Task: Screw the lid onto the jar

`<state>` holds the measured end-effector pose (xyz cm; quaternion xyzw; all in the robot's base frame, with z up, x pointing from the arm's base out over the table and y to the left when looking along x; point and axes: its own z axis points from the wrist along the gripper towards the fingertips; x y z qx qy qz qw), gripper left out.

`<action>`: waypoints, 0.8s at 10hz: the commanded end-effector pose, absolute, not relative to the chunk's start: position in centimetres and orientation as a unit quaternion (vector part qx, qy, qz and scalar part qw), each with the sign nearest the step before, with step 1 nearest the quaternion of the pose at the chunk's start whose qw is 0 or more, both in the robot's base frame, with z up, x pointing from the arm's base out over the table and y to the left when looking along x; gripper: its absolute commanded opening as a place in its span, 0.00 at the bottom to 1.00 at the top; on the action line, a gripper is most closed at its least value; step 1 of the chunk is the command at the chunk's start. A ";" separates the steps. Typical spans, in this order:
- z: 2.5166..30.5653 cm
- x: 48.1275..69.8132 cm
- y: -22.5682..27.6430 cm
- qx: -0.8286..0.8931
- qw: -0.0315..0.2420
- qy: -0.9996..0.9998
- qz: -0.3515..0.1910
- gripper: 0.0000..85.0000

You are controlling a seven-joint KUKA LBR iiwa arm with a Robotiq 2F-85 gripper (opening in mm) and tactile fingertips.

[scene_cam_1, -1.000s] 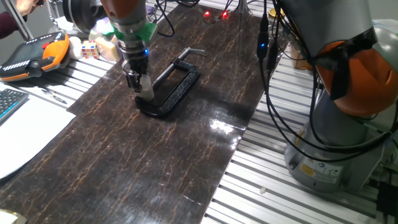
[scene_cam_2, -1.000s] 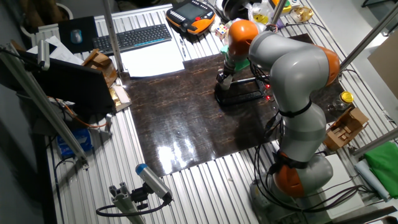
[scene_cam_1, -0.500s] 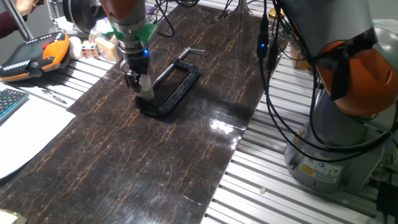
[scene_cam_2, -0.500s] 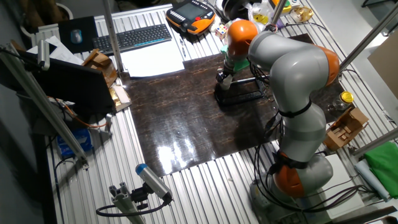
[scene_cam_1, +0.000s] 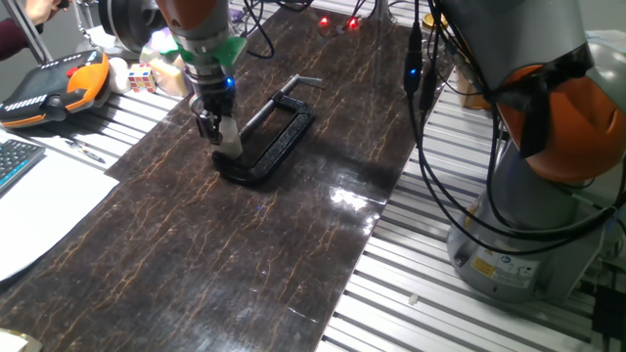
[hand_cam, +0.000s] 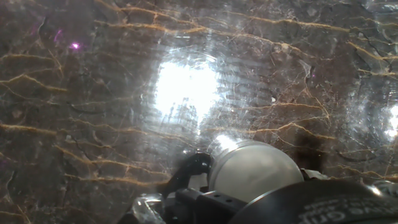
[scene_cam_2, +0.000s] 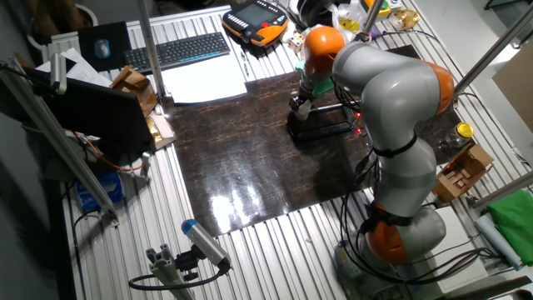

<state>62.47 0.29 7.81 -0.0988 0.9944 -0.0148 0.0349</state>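
A small whitish jar (scene_cam_1: 232, 148) stands on the dark marbled mat (scene_cam_1: 293, 225), touching the left side of a black C-clamp (scene_cam_1: 272, 143). My gripper (scene_cam_1: 219, 133) comes straight down onto it and is shut around its top. In the hand view the greyish-white round lid (hand_cam: 261, 169) sits between my black fingers (hand_cam: 189, 169), with a shiny bit of the jar's wall (hand_cam: 225, 146) showing beyond it. I cannot make out the seam between lid and jar. In the other fixed view my gripper (scene_cam_2: 303, 103) stands at the clamp's (scene_cam_2: 323, 129) left end, and the jar is just visible as a small pale shape.
An orange-and-black teach pendant (scene_cam_1: 51, 88), a small cube (scene_cam_1: 140, 78) and white paper (scene_cam_1: 39, 210) lie left of the mat. A keyboard (scene_cam_2: 175, 50) sits at the far side. My arm's base (scene_cam_1: 528, 205) and cables (scene_cam_1: 421, 88) stand to the right. A yellow-lidded jar (scene_cam_2: 464, 132) sits off the mat.
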 end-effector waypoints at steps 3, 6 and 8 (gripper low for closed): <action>7.8 62.5 0.3 -0.098 0.031 0.995 -0.015 0.80; 7.8 62.5 0.3 -0.099 0.035 0.994 -0.013 0.84; 7.8 62.5 0.3 -0.105 0.040 0.994 -0.015 0.88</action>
